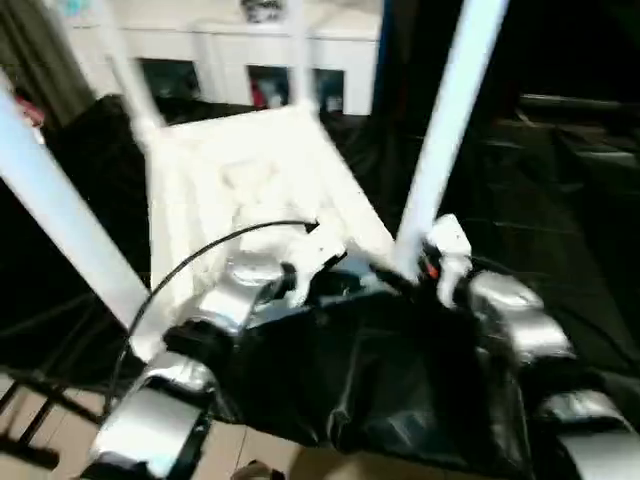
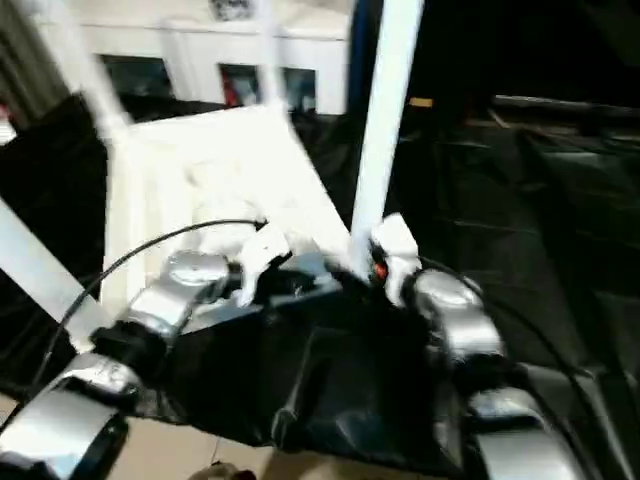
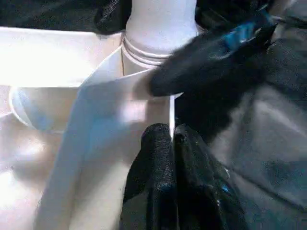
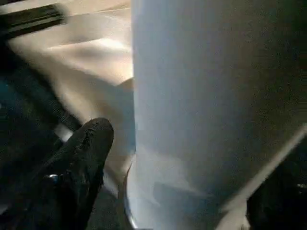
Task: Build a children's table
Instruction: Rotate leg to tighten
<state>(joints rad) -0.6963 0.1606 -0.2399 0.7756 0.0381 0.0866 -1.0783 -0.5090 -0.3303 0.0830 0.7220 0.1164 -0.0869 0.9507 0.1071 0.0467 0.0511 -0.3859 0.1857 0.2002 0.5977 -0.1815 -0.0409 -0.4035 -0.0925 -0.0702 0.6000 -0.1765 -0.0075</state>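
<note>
The children's table lies upside down, its white ribbed top (image 1: 250, 170) on black cloth. Its legs stand up from the corner sockets: near left leg (image 1: 60, 220), near right leg (image 1: 445, 130), and two far ones (image 1: 130, 80) (image 1: 300, 50). My left gripper (image 1: 335, 275) is at the near right corner, shut on the thin rim of the top (image 3: 170, 115) just beside that leg's socket (image 3: 144, 52). My right gripper (image 1: 410, 265) sits at the base of the near right leg (image 4: 206, 96). Its fingers (image 4: 88, 143) stand open, one on each side, a gap showing between finger and leg.
A white cabinet with glass doors (image 1: 250, 60) stands behind the table. Black cloth (image 1: 560, 200) covers the surroundings, and a black draped mass (image 1: 380, 380) lies between my forearms. A black cable (image 1: 200, 255) arcs over my left arm. Light floor (image 1: 60, 440) shows at the near left.
</note>
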